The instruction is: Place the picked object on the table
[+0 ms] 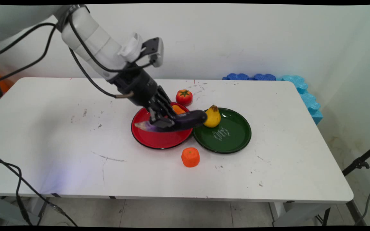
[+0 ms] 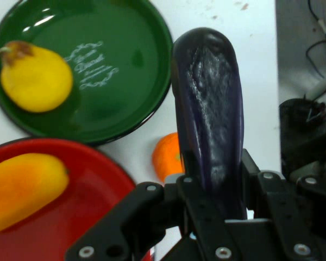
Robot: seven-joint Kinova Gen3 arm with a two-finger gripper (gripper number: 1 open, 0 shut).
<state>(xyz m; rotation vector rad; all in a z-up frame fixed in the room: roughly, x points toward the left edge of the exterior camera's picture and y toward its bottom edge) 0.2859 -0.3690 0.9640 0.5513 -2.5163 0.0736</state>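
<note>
End effector (image 1: 162,121) pinching eggplant (image 1: 185,120) above red plate (image 1: 159,139) — mango (image 2: 22,190) inside; green plate (image 1: 233,141) — pear (image 1: 212,117).

Two plates, one red plate (image 1: 159,141) and one green plate (image 1: 233,141), one purple eggplant (image 1: 185,120), one yellow pear (image 1: 212,117), one tomato (image 1: 184,97), one orange (image 1: 190,157), one orange-yellow mango (image 2: 22,187)

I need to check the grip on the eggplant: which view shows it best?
The hand view: the eggplant is up close in it, clamped in the gripper. The main view shows it sideways above the red plate.
</note>
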